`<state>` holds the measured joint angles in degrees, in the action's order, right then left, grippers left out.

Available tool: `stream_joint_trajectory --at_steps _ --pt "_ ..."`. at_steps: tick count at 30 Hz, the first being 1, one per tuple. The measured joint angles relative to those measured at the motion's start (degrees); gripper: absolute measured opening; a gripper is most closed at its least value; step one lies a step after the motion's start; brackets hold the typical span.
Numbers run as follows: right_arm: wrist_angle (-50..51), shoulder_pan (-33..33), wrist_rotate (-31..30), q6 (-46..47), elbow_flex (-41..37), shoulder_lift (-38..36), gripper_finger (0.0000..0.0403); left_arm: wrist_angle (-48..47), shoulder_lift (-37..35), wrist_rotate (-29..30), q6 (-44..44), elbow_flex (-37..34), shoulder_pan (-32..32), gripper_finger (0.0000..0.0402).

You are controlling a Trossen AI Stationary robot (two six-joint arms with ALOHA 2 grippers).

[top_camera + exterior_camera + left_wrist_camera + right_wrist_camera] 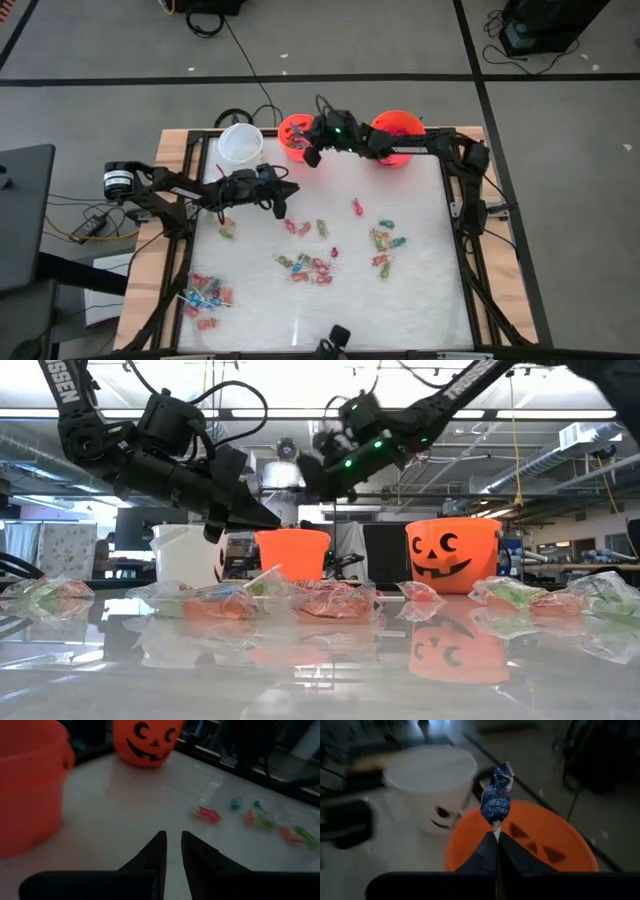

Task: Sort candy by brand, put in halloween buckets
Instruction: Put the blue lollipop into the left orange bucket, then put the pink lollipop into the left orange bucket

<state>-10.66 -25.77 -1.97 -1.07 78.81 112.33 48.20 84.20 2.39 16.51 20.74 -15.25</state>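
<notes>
Room, high view: grey floor with dark tape lines and cables around the bench (420, 300), which has a white glossy top in a wooden frame.
Buckets, high view: the white bucket (240, 143), the small orange bucket (293, 136) and the larger orange bucket (396, 135) stand in a row at the far edge.
Candy, high view: loose groups of candy (310, 265) lie in the middle and at the near left of the bench.
Low view: a workshop with ceiling beams and screens stands behind; both arms hang above the row of buckets.
Left wrist view: the left pincer (173, 847) is narrow, only a thin gap, and holds nothing; it hovers over bare surface, to the right of the white bucket.
Right wrist view: the right pincer (497, 842) is closed on the stick of a blue lollipop (496, 800), over the small orange bucket.
Step in hand: delivery of one sweet, it seems.
Next move: probably to open the fingers so that the lollipop falls inside the rim.
</notes>
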Motion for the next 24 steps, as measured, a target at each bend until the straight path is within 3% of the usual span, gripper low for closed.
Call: stream_joint_trajectory --at_steps 4,10,15,18,24 --pt "9.08 -1.14 -0.76 3.09 6.77 2.93 0.004 -0.49 0.02 -3.7 0.69 -0.41 0.31 0.0065" --pt "9.62 -2.04 -0.86 2.16 7.43 3.83 0.0123 -0.43 0.02 -4.33 3.67 -0.41 0.37 0.0065" --pt "14.24 -1.25 2.83 2.66 7.45 1.0 0.0183 -1.38 0.02 -6.18 3.75 -0.41 2.18 0.0065" --pt "19.15 1.94 2.22 0.99 7.45 -1.91 0.0193 -2.05 0.06 -6.18 3.47 -0.41 3.67 0.0065" --pt "29.21 10.04 -6.02 -1.95 7.47 -6.55 0.0188 -1.76 -0.7 -6.09 5.07 -0.41 6.13 0.0065"
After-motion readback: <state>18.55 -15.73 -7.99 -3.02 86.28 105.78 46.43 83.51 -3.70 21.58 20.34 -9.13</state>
